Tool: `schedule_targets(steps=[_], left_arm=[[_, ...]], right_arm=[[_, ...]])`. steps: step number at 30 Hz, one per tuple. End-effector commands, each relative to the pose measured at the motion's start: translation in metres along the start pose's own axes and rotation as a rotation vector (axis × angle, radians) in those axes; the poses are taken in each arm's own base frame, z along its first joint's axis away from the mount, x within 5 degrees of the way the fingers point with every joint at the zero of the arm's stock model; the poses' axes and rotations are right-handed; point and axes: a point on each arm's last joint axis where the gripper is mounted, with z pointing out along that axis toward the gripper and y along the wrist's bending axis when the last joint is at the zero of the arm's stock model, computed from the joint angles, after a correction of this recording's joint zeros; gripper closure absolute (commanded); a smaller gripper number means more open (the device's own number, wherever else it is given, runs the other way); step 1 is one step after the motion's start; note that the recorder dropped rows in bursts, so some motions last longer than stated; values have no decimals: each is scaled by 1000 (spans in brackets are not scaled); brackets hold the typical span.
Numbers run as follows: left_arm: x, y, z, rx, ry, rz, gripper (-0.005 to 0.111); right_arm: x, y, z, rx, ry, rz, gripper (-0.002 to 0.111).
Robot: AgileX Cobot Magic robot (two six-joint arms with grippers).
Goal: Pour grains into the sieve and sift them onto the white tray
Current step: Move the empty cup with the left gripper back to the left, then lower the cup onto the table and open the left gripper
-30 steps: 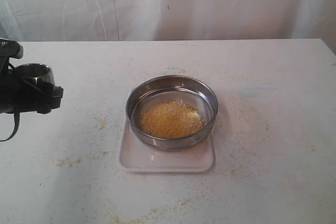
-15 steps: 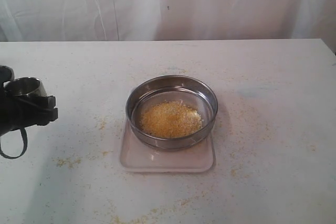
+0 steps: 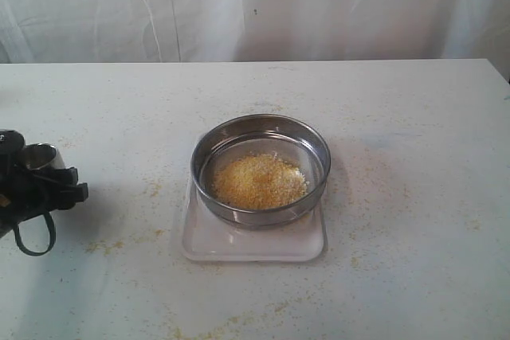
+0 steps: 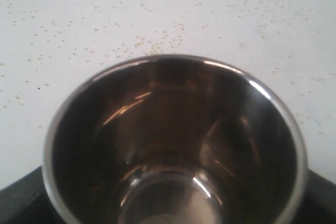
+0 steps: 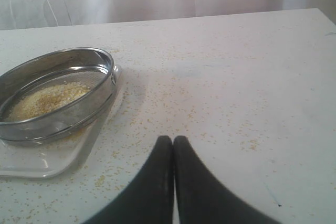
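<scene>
The left end effector (image 3: 72,183) clamps the empty steel cup (image 3: 38,155); the right end effector (image 5: 173,145) is pinched together. Shaking the sieve (image 3: 263,215) roughly could spill grains (image 3: 257,181) past the white tray (image 3: 239,243).

A wide round shallow sieve with a shiny steel rim (image 3: 239,214) sits on a flat square white tray with rounded corners (image 3: 239,244) in the middle of the white tabletop (image 3: 414,117). A mound of yellow-tan and whitish grains (image 3: 259,181) lies on the sieve's mesh. At the left edge, well apart from the tray, the black left gripper (image 3: 64,182) holds a small rounded steel cup (image 3: 38,155) upright. A black cable loop (image 3: 32,238) hangs beneath the gripper. Yellowish specks (image 3: 107,244) dot the tabletop, and a white curtain (image 3: 319,5) hangs behind.
</scene>
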Motion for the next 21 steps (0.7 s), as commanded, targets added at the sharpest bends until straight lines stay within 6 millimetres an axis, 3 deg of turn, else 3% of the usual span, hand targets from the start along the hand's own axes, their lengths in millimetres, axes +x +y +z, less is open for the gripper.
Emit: schedule_targets(steps=[1, 8, 17, 21], left_arm=[[1, 2, 3, -16, -31, -19, 67], [-2, 0, 13, -6, -40, -12, 53], [-1, -1, 12, -1, -36, 63, 53], [-1, -1, 12, -1, -36, 85, 40]], right_arm=[[1, 0, 0, 3, -6, 7, 108], [1, 0, 0, 3, -6, 7, 108], [1, 0, 0, 3, -6, 7, 108], [1, 0, 0, 3, -6, 7, 108]])
